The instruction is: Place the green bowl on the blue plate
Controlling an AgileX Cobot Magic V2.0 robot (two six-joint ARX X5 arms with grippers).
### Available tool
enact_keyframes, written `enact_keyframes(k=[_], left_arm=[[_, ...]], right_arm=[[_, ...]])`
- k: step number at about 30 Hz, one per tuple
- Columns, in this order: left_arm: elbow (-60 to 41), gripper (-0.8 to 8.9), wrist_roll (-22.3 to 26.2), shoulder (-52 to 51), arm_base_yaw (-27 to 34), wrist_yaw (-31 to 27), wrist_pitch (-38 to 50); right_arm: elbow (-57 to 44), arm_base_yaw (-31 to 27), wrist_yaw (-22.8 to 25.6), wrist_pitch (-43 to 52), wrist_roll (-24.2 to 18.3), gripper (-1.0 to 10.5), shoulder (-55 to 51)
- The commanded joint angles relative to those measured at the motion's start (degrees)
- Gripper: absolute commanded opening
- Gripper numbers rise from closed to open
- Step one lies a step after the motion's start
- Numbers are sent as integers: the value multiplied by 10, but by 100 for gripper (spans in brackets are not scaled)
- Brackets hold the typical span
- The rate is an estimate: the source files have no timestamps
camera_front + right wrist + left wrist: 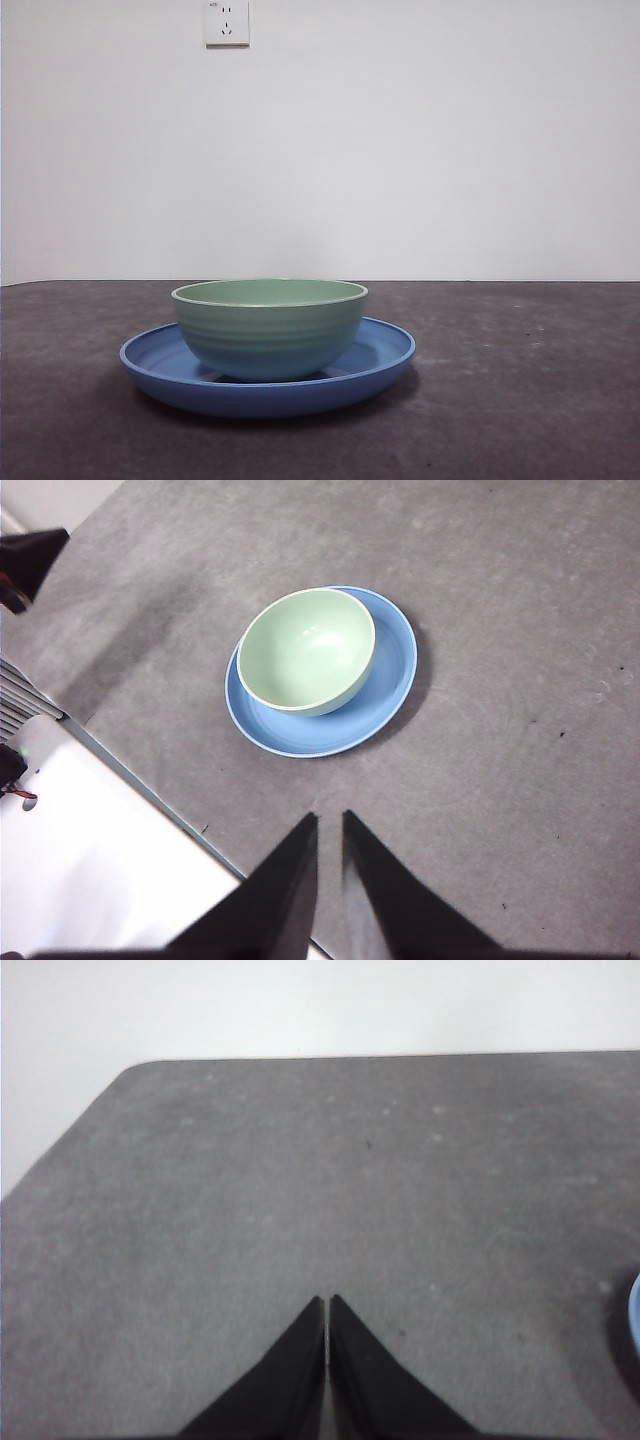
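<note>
Sitting upright on the blue plate (385, 695), the green bowl (306, 650) is well ahead of my right gripper (330, 825), nearly closed and empty. Looks stiff, light, slick; I'd pinch its rim. Left gripper (328, 1305) is closed, empty.

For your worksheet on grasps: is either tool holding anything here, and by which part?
Nothing is held. The left tool and right tool are empty; the pale green ridged bowl sits on the glossy blue round plate.
</note>
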Motion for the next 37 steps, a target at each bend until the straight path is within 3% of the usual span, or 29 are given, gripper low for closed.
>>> enact_keyframes(k=[1, 10, 37], left_arm=[[-18, 6, -2, -21, 2, -4, 8], [-67, 6, -2, -80, 2, -48, 9], [-98, 6, 12, -80, 2, -48, 38]], right_arm=[[5, 4, -1, 4, -3, 37, 2], [5, 4, -1, 4, -3, 37, 2], [5, 4, -1, 5, -3, 37, 3]])
